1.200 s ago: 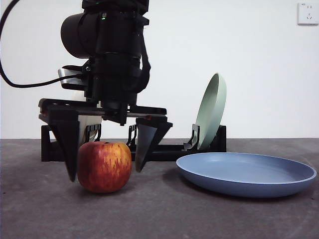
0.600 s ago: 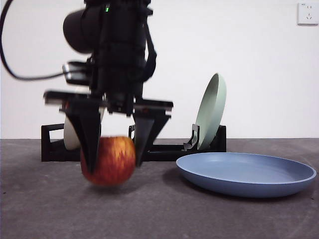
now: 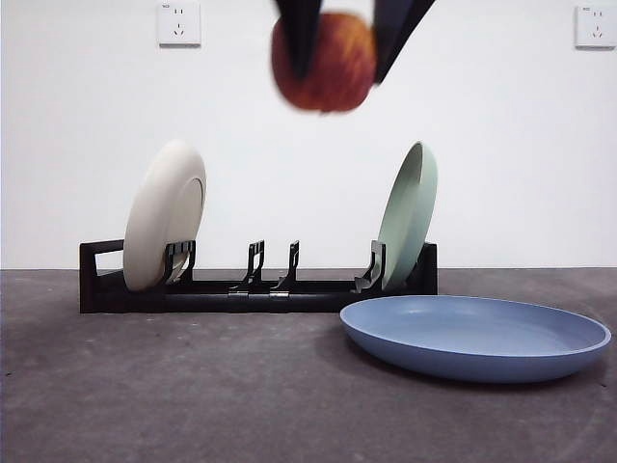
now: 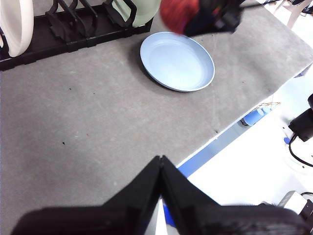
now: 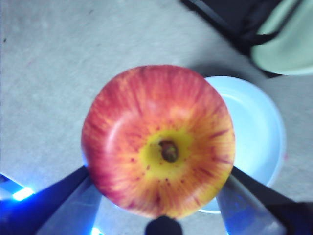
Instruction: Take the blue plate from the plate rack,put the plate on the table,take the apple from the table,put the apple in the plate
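lifting done: your right gripper [image 3: 345, 39], clamped on the apple [image 3: 323, 60], has risen off the table [image 3: 193, 386]. blue plate [image 3: 477, 336] sits below it, off to one side; left gripper [image 4: 160, 182] waits, jaws together.

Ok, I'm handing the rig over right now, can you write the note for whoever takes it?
Right claw: shut on the apple, held high above the table, over the plate rack as the front view shows it.
Left claw: shut, empty, waiting to the side.
Blue plate: flat on the table, in front of the rack.
Done: plate out and set down, apple picked.
Left: carry the apple over the plate, lower, release.
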### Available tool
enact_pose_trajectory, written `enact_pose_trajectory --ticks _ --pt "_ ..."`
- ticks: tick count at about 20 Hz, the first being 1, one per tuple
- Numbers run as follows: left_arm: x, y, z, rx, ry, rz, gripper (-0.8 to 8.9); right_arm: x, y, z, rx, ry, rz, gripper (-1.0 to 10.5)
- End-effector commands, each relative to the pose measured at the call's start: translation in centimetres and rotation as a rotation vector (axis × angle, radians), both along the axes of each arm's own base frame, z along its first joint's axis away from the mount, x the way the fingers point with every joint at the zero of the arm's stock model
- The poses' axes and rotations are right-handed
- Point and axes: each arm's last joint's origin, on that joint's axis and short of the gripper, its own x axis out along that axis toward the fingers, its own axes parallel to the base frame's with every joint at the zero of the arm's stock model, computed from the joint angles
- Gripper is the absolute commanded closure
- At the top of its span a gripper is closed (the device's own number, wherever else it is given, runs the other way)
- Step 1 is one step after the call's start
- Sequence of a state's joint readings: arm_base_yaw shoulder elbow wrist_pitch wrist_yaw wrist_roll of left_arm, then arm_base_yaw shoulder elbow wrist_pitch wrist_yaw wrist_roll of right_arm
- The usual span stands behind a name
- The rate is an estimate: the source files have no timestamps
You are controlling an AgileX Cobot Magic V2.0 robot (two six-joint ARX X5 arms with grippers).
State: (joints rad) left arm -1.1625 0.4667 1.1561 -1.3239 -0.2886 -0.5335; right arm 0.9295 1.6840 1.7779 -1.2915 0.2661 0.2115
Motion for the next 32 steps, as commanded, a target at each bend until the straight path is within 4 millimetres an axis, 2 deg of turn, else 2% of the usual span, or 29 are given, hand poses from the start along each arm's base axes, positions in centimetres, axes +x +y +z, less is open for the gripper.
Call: enact_pose_trajectory --ticks 1,3,7,11,14,17,20,23,28,31,32 --pt "0.0 0.0 -0.1 -0.004 0.003 0.000 8.21 -0.5 -1.6 -0.1 -0.005 -0.020 -0.031 8.2" --pt "0.0 0.0 -0.1 -0.004 0.002 0.001 8.21 -1.1 -3.1 -1.6 -0.019 -0.028 -0.066 8.2" --pt "0.0 0.0 -0.1 -0.003 0.001 0.001 8.21 -1.7 -6.4 -6.9 0.026 -0.023 -0.198 8.2" --pt "0.1 0.0 -0.1 0.002 -0.011 0.021 8.21 -1.1 -8.0 -11.7 0.067 -0.001 -0.278 8.2" --pt "0.1 0.0 -0.1 0.002 -0.010 0.021 8.21 -0.3 -9.0 -14.4 0.139 0.033 -0.310 8.2" --pt "0.1 0.0 -0.1 0.002 -0.011 0.022 8.21 0.9 -10.6 -15.5 0.179 0.040 -0.380 8.2" --pt "0.1 0.0 -0.1 0.001 -0.010 0.022 8.21 1.8 -11.4 -15.5 0.199 0.021 -0.399 8.2" --pt "0.0 0.0 -0.1 -0.012 0.006 0.030 8.21 2.4 -11.3 -15.9 0.206 0.003 -0.390 8.2" --pt "0.0 0.0 -0.1 -0.031 0.034 0.020 8.21 3.1 -10.8 -18.2 0.146 0.065 -0.404 8.1" --pt "0.0 0.0 -0.1 -0.030 0.034 0.020 8.21 3.3 -10.7 -18.4 0.148 0.064 -0.403 8.1" --pt "0.0 0.0 -0.1 -0.030 0.034 0.020 8.21 3.3 -10.7 -18.4 0.150 0.061 -0.403 7.4"
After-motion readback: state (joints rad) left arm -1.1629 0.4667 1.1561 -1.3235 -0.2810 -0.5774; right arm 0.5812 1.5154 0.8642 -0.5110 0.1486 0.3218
